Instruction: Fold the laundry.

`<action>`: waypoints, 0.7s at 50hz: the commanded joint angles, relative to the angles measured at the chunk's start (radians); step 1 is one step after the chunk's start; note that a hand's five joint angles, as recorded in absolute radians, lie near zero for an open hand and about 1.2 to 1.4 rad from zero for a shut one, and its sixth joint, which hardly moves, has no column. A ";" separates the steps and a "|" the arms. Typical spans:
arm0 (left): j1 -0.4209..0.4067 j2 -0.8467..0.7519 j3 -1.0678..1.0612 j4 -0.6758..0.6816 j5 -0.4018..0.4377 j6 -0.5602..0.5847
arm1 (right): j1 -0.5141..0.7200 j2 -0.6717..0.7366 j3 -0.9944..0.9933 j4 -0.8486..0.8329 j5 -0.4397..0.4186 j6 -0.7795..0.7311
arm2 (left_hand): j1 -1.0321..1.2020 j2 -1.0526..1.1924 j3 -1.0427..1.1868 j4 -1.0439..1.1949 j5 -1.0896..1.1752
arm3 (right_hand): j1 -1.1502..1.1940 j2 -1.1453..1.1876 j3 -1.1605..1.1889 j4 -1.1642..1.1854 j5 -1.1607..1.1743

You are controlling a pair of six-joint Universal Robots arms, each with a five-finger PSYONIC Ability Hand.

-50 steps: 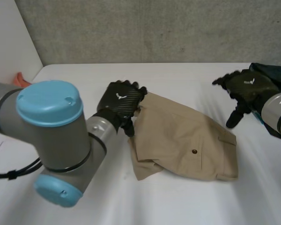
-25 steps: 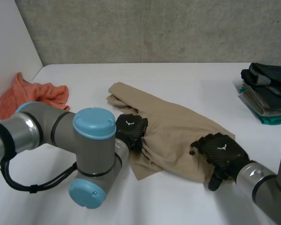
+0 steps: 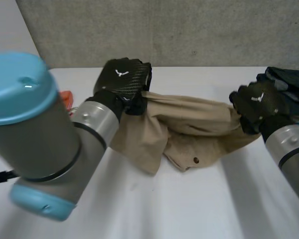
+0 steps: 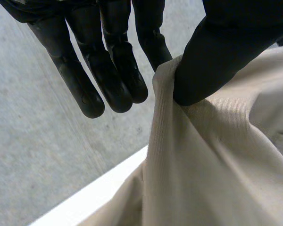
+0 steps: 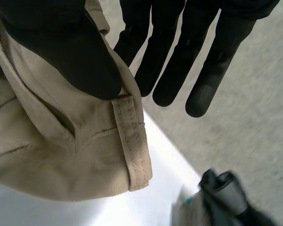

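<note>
Across middle of frame, tan shorts lifted above white surface, stretched between both hands. Left hand, upper left of centre, pinches one top edge, thumb pressing cloth against straight fingers. Right hand, at right side, pinches other end at waistband, thumb just above belt loop, fingers straight behind cloth. Middle of shorts sags low, near surface. Stack of folded clothes at far right edge. Bit of orange cloth peeks out beside left arm.
</note>
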 commanded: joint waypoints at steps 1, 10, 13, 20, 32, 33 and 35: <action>-0.021 0.093 -0.120 -0.094 0.000 0.076 | -0.001 -0.043 -0.087 0.233 -0.070 -0.046 | 0.264 0.203 0.209 0.200 0.227 | 0.287 0.221 0.213 0.202 0.213; -0.113 0.094 -0.273 -0.230 -0.001 0.149 | -0.074 -0.032 -0.113 0.597 -0.169 -0.241 | -0.108 -0.168 -0.163 -0.172 -0.145 | -0.244 -0.310 -0.318 -0.329 -0.319; -0.113 0.094 -0.257 -0.223 -0.003 0.156 | -0.074 -0.023 -0.134 0.587 -0.168 -0.232 | -0.788 -0.849 -0.844 -0.853 -0.825 | -0.650 -0.717 -0.725 -0.736 -0.725; -0.051 0.097 -0.162 -0.163 0.000 0.159 | -0.105 0.004 -0.241 0.502 -0.177 -0.028 | -0.793 -0.853 -0.848 -0.857 -0.830 | -0.809 -0.876 -0.884 -0.895 -0.884; 0.117 -0.103 -0.074 0.003 0.014 0.160 | -0.107 0.283 -0.419 0.511 -0.159 0.081 | -0.778 -0.838 -0.833 -0.842 -0.815 | -0.807 -0.873 -0.881 -0.892 -0.881; 0.136 -0.147 -0.051 0.000 0.014 0.159 | -0.107 0.308 -0.429 0.511 -0.157 0.087 | -0.775 -0.836 -0.830 -0.839 -0.812 | -0.807 -0.873 -0.881 -0.892 -0.881; 0.156 -0.187 -0.036 -0.003 0.016 0.159 | -0.107 0.331 -0.430 0.510 -0.159 0.089 | -0.775 -0.836 -0.830 -0.839 -0.812 | -0.807 -0.873 -0.881 -0.892 -0.881</action>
